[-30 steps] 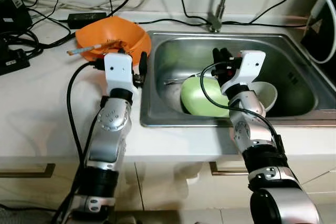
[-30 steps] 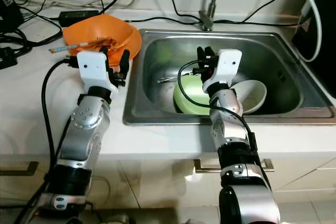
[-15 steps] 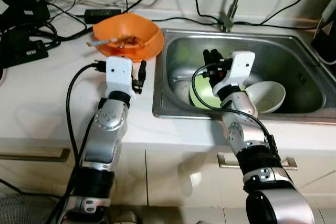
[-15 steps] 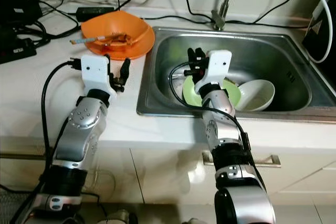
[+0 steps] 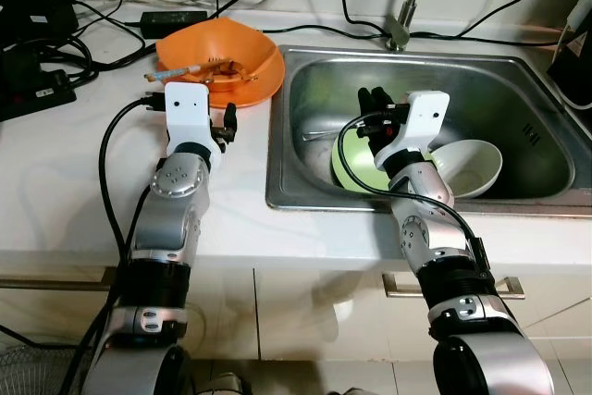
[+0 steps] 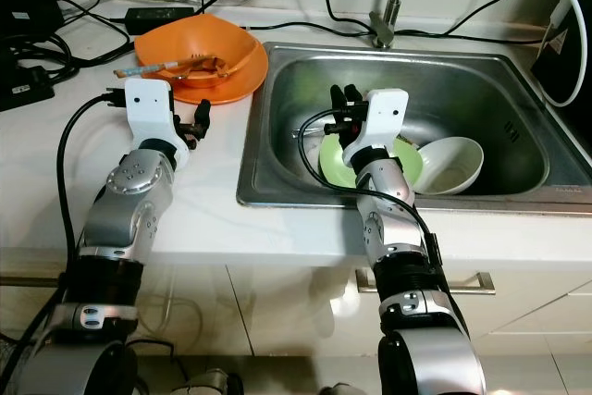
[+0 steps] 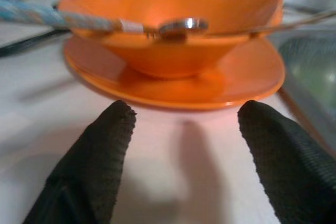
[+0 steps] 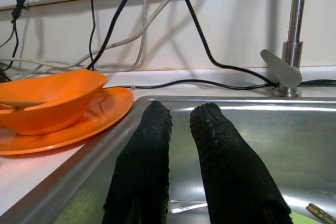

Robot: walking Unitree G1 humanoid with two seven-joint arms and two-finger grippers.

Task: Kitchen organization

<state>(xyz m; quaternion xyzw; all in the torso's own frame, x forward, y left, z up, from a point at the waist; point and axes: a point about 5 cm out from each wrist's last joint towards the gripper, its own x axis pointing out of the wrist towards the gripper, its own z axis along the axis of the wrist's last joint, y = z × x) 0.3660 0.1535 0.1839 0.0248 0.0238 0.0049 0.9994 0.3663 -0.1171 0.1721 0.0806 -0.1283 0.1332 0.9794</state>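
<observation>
My left gripper (image 7: 184, 145), fingers apart, faces the orange bowl (image 5: 222, 55) stacked on its orange plate (image 7: 247, 77) beside the steel sink (image 5: 518, 90). I'd grip low; right gripper (image 8: 181, 145) nearly closed.

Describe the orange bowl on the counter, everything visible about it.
The orange bowl looks like glossy plastic with a wavy, squarish rim. It sits upright on a matching orange plate on the white counter, just left of the sink. A utensil with a blue patterned handle rests across its rim. The left end effector faces it, open, not touching.
</observation>
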